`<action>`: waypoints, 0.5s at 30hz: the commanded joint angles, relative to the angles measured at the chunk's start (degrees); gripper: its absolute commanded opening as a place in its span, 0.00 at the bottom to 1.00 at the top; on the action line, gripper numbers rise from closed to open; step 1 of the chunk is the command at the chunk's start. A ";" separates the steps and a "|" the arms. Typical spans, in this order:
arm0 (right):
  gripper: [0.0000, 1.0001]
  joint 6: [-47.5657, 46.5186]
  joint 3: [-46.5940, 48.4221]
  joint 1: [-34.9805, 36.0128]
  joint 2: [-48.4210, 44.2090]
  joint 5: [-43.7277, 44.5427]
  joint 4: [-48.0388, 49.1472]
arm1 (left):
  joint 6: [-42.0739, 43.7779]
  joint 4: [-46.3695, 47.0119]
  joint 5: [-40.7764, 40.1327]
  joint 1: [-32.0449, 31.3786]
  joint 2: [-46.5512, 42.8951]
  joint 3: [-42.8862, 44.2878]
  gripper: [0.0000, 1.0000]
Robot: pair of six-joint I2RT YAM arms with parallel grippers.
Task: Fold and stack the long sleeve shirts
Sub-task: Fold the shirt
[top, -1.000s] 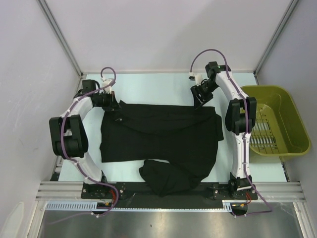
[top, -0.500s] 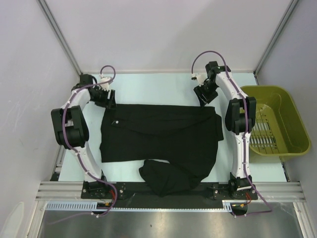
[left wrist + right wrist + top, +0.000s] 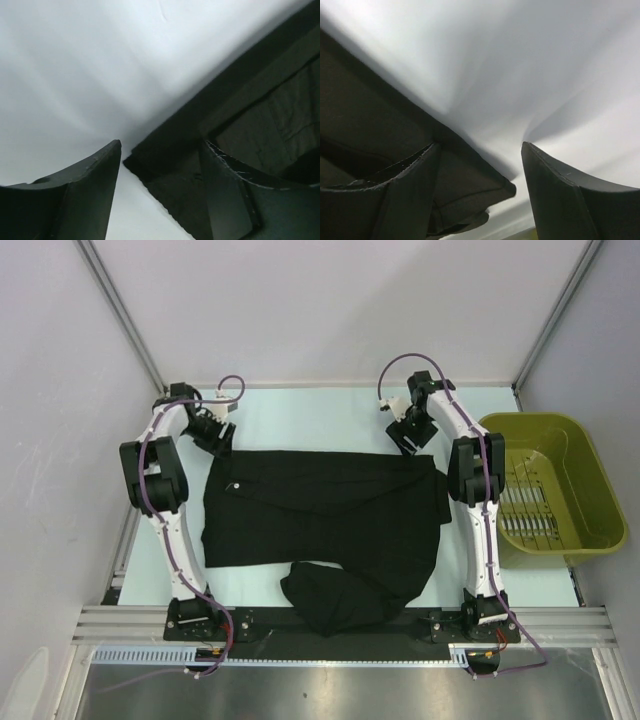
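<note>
Hovering apart, left jaws and right jaws, far corners of black shirt (image 3: 330, 502) just beneath

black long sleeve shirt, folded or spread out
Partly folded: the black soft long sleeve shirt lies wide and flat with layers overlapping, and a rumpled lump at its near edge.

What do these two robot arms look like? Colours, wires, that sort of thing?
Both the left arm and right arm have slim white links joined by chunky black joints. A thin purple cable loops along each. Each ends in two broad dark fingers that taper towards the tip.
</note>
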 commanded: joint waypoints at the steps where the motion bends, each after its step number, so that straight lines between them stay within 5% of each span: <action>1: 0.70 -4.05 0.55 1.51 0.36 -1.68 -0.93 | 5.91 -6.04 2.57 0.17 -0.10 1.91 0.64; 5: 0.53 -5.11 -0.16 2.74 0.88 -1.33 -0.50 | 7.14 -7.54 2.31 0.52 0.51 1.38 0.36; 10: 0.00 -4.15 2.30 4.24 2.72 2.88 4.15 | 2.23 -5.87 1.43 2.80 2.10 5.33 0.00; 15: 0.00 -1.60 9.33 5.47 6.68 11.14 13.28 | -5.22 -0.87 1.08 5.35 3.42 9.99 0.00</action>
